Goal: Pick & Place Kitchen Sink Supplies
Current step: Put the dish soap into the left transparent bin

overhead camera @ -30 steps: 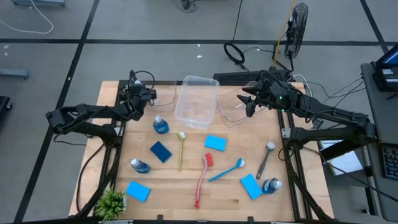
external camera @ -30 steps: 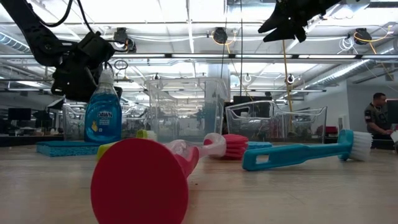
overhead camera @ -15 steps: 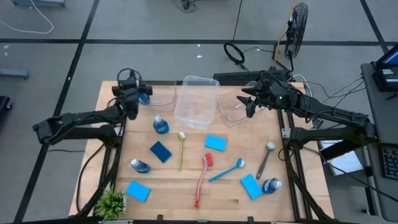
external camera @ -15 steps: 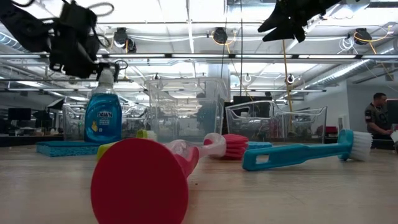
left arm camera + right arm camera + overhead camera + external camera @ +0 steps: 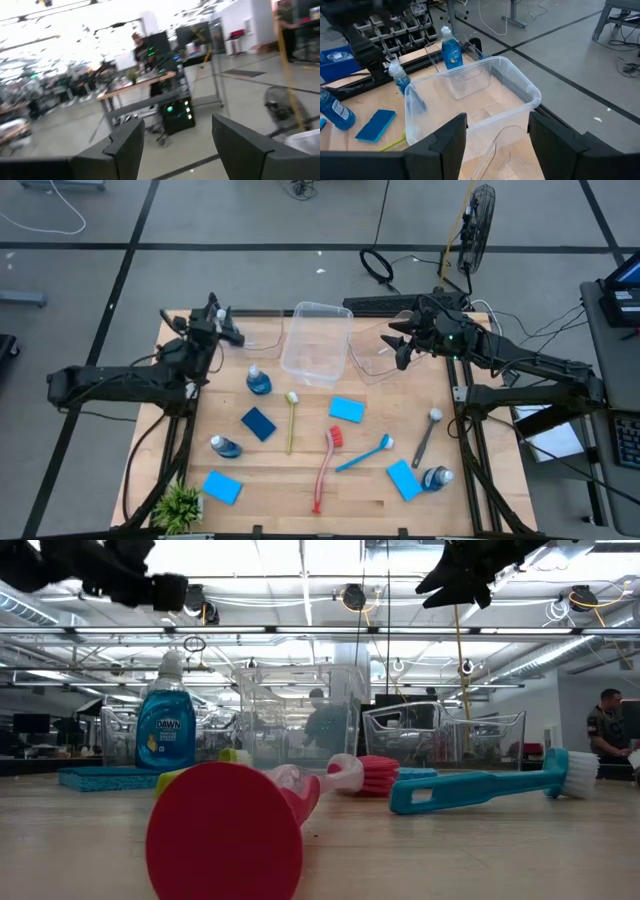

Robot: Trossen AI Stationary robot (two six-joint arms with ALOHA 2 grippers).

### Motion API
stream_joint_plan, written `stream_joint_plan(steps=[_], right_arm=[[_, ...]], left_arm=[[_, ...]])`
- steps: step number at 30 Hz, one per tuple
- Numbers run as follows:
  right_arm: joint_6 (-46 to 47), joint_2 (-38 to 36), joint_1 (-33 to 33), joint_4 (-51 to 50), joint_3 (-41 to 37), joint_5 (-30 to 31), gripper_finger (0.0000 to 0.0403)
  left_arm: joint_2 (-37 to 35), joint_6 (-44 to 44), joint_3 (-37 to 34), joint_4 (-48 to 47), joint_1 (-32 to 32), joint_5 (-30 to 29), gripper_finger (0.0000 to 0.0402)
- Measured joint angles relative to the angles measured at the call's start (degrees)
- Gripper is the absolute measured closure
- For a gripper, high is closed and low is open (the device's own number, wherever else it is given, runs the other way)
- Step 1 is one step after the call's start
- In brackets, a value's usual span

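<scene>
Kitchen sink supplies lie on the wooden table: a blue-liquid bottle (image 5: 258, 380) standing, two more (image 5: 225, 446) (image 5: 436, 477), several blue sponges such as one (image 5: 346, 409), and yellow-green (image 5: 291, 420), red (image 5: 325, 468), blue (image 5: 363, 453) and grey (image 5: 427, 435) brushes. Another bottle (image 5: 451, 50) stands upright in the far-left clear tub (image 5: 462, 82). My left gripper (image 5: 222, 326) is open, raised above the table's far-left corner, with nothing between its fingers (image 5: 125, 145). My right gripper (image 5: 398, 342) is open, raised over the clear tubs at the far right.
A large clear tub (image 5: 318, 343) stands at the far middle, and a lower one (image 5: 372, 362) beside it under my right gripper. A green spiky plant (image 5: 178, 505) sits at the near-left corner. A person (image 5: 605, 730) stands in the room beyond the table.
My left gripper has risen from beside the far-left tub and drawn back toward the table's left edge. It has tipped up from slanting down to about level. My right arm has kept still, and nothing on the table has moved.
</scene>
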Motion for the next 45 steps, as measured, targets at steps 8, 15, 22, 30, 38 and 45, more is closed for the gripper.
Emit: stream_joint_plan(steps=[8, 15, 22, 30, 38, 45], right_arm=[[-0.01, 0.0, -0.02, 0.0, 0.0, 0.0, 0.0202], [-0.02, 0.0, -0.02, -0.2, 0.0, -0.67, 0.0202], [0.0, -1.08, -0.02, -4.1, 0.04, -8.51, 0.0202], [7.1, -7.4, -0.02, -12.59, 0.04, -21.91, 0.0202], [17.88, -15.6, -0.02, -15.98, 0.04, -40.08, 0.0202], [14.1, -20.27, 0.0, -19.44, 0.04, -51.8, 0.0202]], left_arm=[[0.19, 8.3, 8.76, -4.71, -17.81, -14.0, 0.0171], [4.23, 10.6, 14.36, -7.04, -31.32, -25.75, 0.0183], [9.3, 5.55, 16.57, -6.95, -38.35, -25.79, 0.0175], [9.87, -6.23, 16.63, -6.86, -42.16, -25.5, 0.019], [9.87, -10.16, 16.63, -6.94, -43.84, -25.43, 0.0218], [9.87, -10.39, 16.63, -6.93, -44.51, -25.49, 0.0231]])
